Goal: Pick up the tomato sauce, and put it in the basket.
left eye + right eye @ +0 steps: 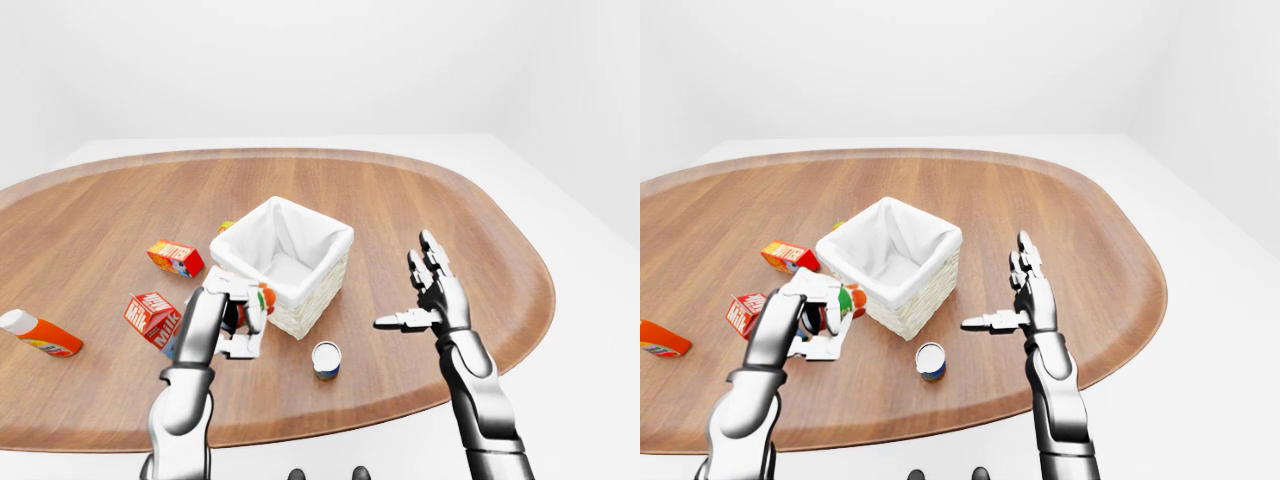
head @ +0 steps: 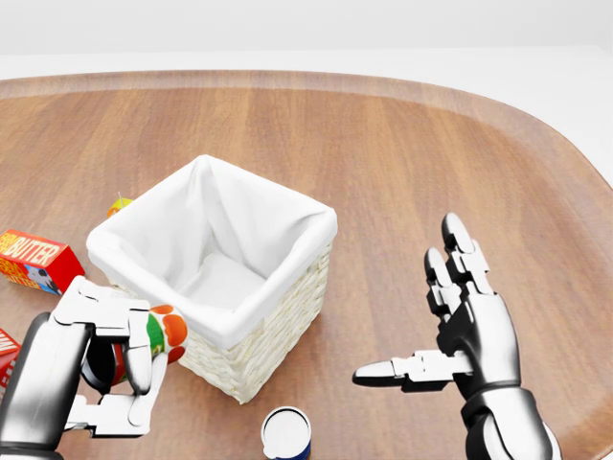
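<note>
The tomato sauce can [image 2: 161, 337], with a red, green and orange label, is lifted off the table in my left hand [image 2: 120, 376], whose fingers are shut round it. It hangs just left of the basket's near corner, about level with the rim. The basket [image 2: 251, 347] is white wicker with a white cloth liner and stands mid-table; nothing shows inside it. My right hand [image 2: 414, 305] hovers open to the right of the basket, fingers spread and thumb pointing left, holding nothing.
A blue-and-white can [image 2: 286, 433] stands upright below the basket. A red butter box [image 2: 38, 261], a milk carton [image 1: 152, 315] and an orange bottle [image 1: 40, 335] lie at the left. A small yellow-red item [image 2: 119, 204] peeks out beside the basket's upper left.
</note>
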